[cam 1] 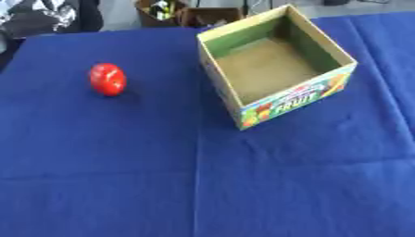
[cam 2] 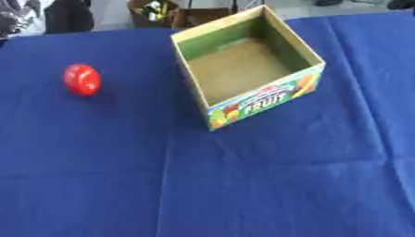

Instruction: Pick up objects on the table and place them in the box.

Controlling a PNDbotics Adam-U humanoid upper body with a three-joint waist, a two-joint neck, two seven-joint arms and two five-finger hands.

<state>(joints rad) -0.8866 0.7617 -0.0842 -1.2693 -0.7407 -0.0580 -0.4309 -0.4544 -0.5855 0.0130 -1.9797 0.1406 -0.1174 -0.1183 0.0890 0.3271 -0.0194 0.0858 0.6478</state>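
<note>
Left eye view: red object point(cam 1: 107, 79), roundish, tomato-like, sits alone on the blue-cloth table point(cam 1: 122, 176), well apart from the box point(cam 1: 243, 99) and to its left. Box is open-top cardboard w/ green inner walls and "FRUIT" print on the near face; floor looks bare, nothing inside as far as visible. Left robot hand: can't tell whether it's released, clenched or grasping anything; same for right hand, out of frame. Right eye view: same layout, red object left of box, not touching it, box interior again looks unfilled; some clutter past the far table edge, not task-related. Left hand's state can't be told here either, right hand not in view. Judgement: task at the start, nothing placed yet; the one visible object left to pick up and drop in the box.
</note>
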